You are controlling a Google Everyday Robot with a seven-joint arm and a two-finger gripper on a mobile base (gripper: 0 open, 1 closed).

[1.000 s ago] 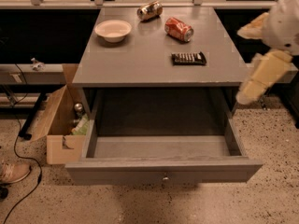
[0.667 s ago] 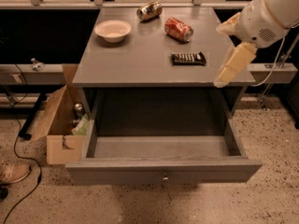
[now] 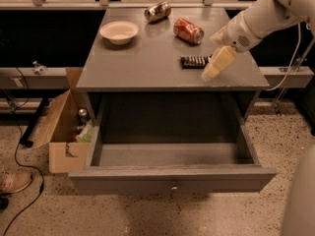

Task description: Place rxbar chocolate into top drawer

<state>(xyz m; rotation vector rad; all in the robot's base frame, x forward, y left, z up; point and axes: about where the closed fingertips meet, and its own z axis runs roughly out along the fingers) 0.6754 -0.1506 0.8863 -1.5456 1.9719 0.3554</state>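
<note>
The rxbar chocolate is a small dark flat bar lying on the grey table top, right of centre. My gripper hangs from the pale arm coming in from the upper right. It sits just right of the bar, above the table's front right area, close to the bar's right end. The top drawer stands pulled wide open below the table top, its grey inside bare, a small metal knob at the centre of its front panel.
A white bowl, a brownish-gold can and a red soda can lie on the table's far half. A brown cardboard box with items stands on the floor at left. Cables run along the left floor.
My arm has swung in from the right side of the table to over the table top, and the gripper has come to the bar's right end.
</note>
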